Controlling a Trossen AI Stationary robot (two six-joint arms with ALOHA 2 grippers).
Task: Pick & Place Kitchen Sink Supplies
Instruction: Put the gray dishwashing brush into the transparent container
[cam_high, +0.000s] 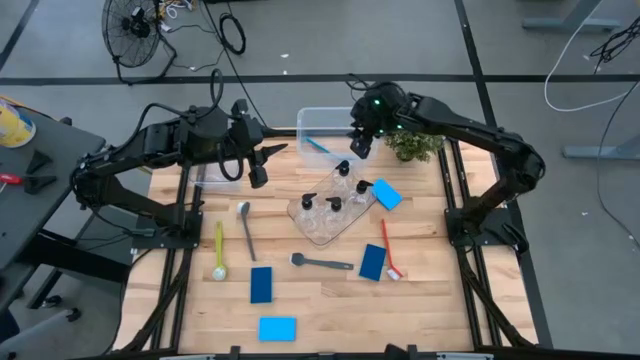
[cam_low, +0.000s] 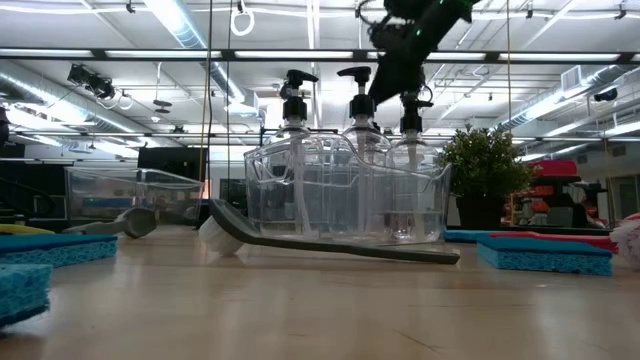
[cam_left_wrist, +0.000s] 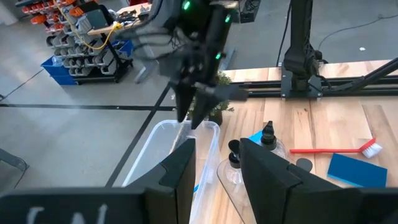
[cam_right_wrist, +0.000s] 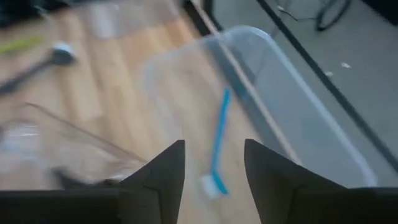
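A blue brush lies flat on the floor of a clear bin at the table's far edge. My right gripper hangs open above the bin's near right corner, empty, tilted down toward the brush. My left gripper waits open in the air left of the bin, holding nothing. Several clear pump bottles stand in a clear tray at mid-table. A light-blue sponge lies beside the tray's right end.
On the wood lie a yellow-green brush, a grey brush, a dark brush, a red brush, two dark-blue sponges and a light-blue sponge. A potted plant stands right of the bin.
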